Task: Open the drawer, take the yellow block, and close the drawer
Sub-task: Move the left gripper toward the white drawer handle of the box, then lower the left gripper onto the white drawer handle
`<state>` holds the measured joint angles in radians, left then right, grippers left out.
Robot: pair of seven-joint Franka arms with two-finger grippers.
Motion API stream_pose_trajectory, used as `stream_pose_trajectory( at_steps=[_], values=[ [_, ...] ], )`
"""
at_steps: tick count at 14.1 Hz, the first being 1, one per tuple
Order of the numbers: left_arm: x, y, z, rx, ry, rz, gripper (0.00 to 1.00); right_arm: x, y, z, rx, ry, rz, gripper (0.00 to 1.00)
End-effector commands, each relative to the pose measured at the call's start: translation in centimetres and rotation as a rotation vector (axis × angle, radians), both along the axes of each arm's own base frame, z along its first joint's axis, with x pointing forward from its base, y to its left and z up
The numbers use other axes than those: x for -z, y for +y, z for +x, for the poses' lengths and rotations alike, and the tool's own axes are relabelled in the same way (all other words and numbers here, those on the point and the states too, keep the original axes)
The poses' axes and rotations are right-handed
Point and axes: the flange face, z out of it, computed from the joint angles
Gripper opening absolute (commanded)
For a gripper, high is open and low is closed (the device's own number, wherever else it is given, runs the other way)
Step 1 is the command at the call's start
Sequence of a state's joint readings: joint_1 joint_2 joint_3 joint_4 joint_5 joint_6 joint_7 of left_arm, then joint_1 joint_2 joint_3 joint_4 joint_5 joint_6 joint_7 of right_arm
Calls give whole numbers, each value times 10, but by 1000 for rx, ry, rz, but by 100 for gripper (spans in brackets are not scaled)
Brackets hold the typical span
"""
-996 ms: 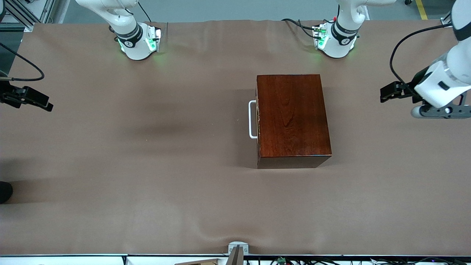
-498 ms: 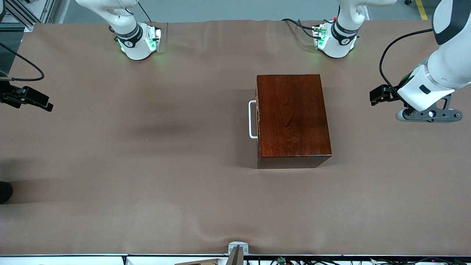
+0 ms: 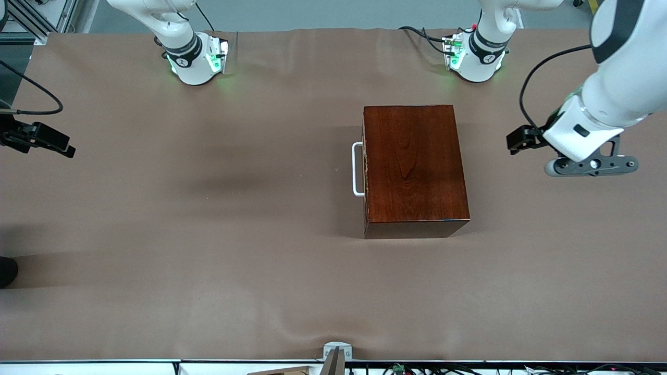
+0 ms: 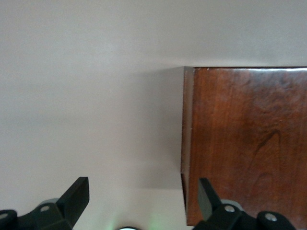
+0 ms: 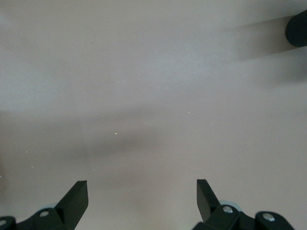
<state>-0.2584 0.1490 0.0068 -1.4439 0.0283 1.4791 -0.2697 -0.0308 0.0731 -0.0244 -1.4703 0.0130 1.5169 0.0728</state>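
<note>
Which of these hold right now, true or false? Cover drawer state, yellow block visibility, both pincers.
1. The drawer is shut, with its white handle showing. True.
2. The yellow block lies on the table. False: no block is visible.
3. The left pincer is closed on the handle. False: it is open, empty, beside the wooden box.
4. The right pincer is open over bare table. True.

We see a brown-covered table [image 3: 208, 250]; at its two o'clock sits the shut mahogany box [image 3: 414, 166].
</note>
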Motion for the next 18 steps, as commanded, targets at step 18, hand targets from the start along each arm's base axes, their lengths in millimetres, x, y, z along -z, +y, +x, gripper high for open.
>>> stream_pose_trajectory(
  at_steps=[18],
  values=[
    [6, -178, -21, -339, -96, -26, 100, -6, 2, -4, -2, -7, -13, 100]
  ],
)
